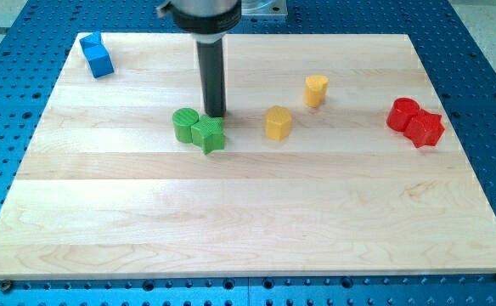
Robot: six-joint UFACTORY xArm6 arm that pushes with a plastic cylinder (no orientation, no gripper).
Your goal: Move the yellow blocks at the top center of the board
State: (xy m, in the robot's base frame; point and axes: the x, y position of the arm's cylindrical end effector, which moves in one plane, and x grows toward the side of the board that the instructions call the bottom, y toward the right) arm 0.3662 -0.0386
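Two yellow blocks lie right of the board's centre: a hexagonal yellow block (278, 122) and a smaller yellow block (316, 89) up and to its right. My tip (215, 114) rests on the board left of the hexagonal yellow block, about 60 px away, and sits just above a green star-shaped block (208, 134). A green round block (185, 124) touches that star block on its left. The rod rises straight up to the arm at the view's top.
A blue block (97, 55) lies at the board's top left corner. Two red blocks (415, 121) sit touching near the right edge. The wooden board (248, 229) sits on a blue perforated table.
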